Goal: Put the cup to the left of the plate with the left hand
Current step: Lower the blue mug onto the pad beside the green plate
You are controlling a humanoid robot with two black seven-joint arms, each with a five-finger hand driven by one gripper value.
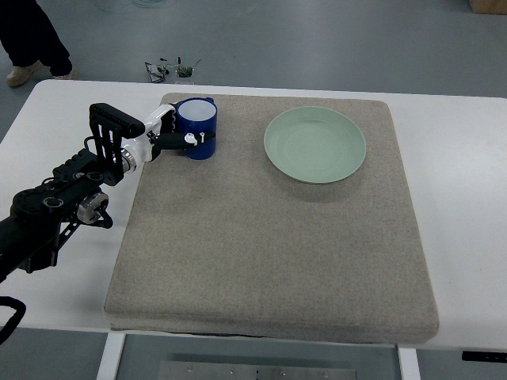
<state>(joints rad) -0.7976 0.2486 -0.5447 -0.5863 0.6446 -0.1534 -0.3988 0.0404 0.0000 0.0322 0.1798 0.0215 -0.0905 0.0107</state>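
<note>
We see a white table [467,237] that fills most of the view, and on it lies a large grey felt mat [269,261] with rounded corners, covering the middle of the tabletop. Beyond the table's far edge we find a grey floor [333,39]. There, near the far left corner, stands a person, of whom we see only dark trouser legs [32,36] and light shoes [24,74]. A small tangle of dark clutter [170,70] lies on the floor just behind the table.
</note>
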